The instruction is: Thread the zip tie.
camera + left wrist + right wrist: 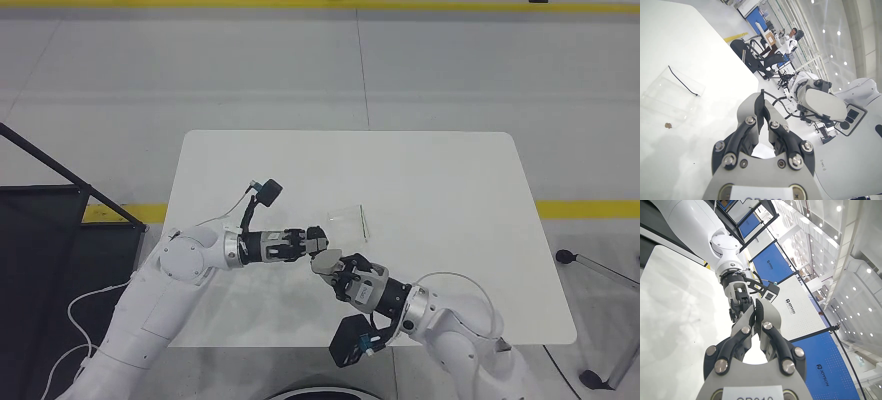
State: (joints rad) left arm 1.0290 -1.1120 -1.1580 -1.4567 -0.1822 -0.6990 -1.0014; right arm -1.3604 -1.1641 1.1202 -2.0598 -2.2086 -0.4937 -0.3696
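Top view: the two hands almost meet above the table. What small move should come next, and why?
Probably nudge the left hand toward the right hand to line up the tips. A thin black zip tie end sticks out of the shut left hand; the right hand, also shut, sits close beside it.

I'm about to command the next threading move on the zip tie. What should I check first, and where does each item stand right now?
1. Left gripper grip: the fingers are shut, and a thin black strip, apparently the zip tie, sticks out past the tips: ok.
2. Right gripper grip: the fingers are shut, but nothing shows between them: cannot tell.
3. Grippers close enough: in the top view the tips nearly meet above the table: ok.
4. Tail lined up with head: hidden by the fingers: cannot tell.
5. Clear tray out of the way: it sits on the table just past the grippers, with a second zip tie lying across it: ok.
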